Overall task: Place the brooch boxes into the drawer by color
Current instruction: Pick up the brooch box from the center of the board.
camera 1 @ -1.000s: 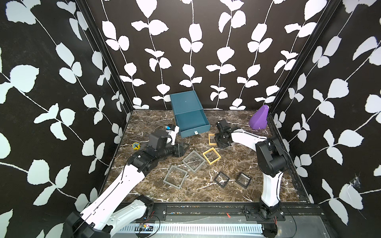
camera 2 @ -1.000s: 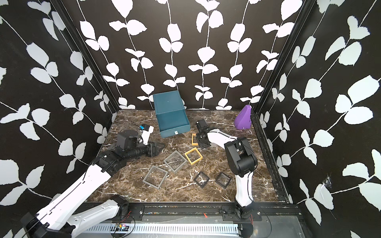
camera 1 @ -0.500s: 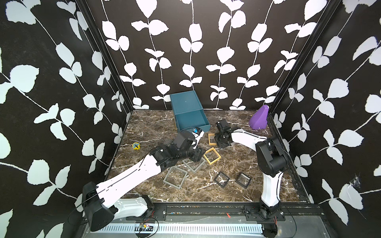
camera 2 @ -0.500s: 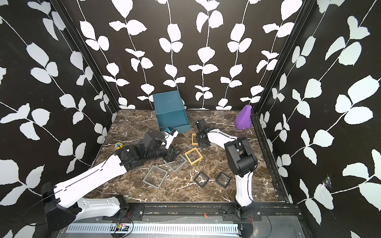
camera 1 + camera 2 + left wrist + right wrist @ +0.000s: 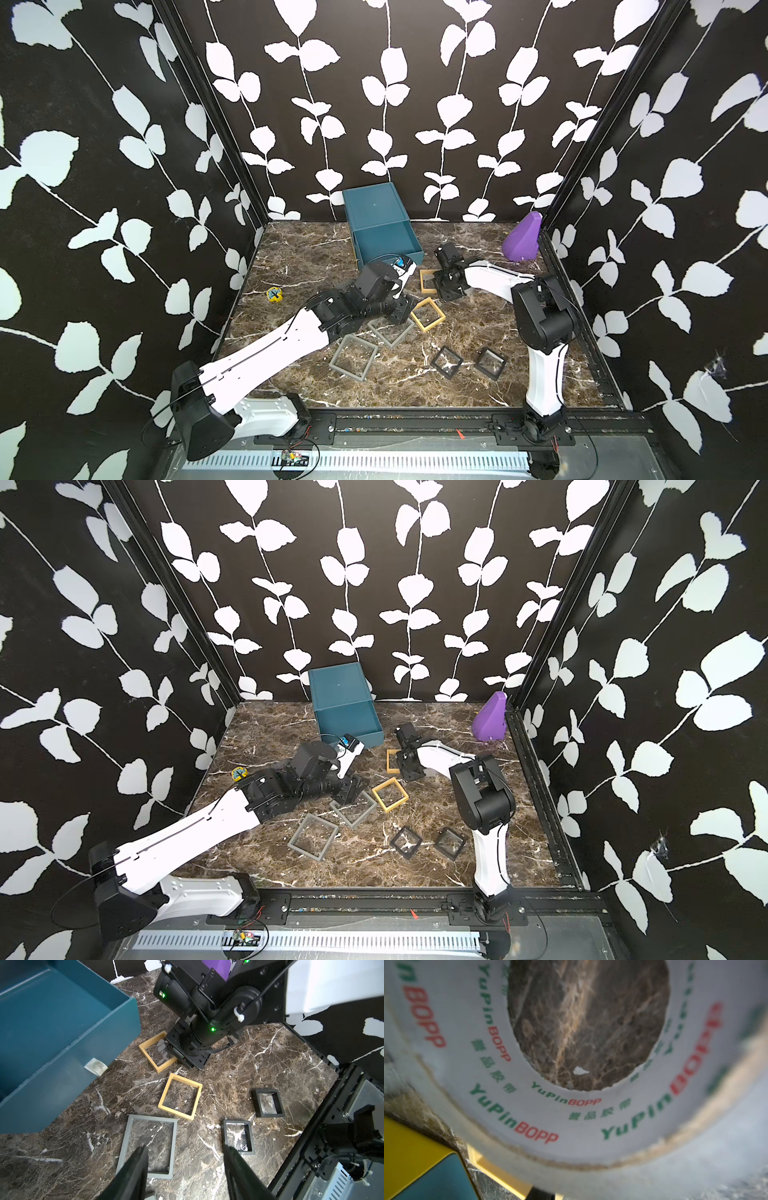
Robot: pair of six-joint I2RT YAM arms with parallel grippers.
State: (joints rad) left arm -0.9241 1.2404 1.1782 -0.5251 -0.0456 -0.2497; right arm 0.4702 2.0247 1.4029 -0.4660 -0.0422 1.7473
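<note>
While L pincer [image 5: 185, 1148] gapes over a flat grey clear-centred brooch box [image 5: 152, 1119], can't tell re R pincer [image 5: 448, 289].

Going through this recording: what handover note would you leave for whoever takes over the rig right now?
Left claw: open, empty, hovering over a grey box.
Right claw: down at the yellow box beside the drawer; a tape roll fills its wrist view, so its grip cannot be told.
On the table, loose: second yellow box, second grey box, black box, other black box.
Done: top drawer pulled open; no box seen inside.
Left: all six boxes, sorted by colour.
</note>
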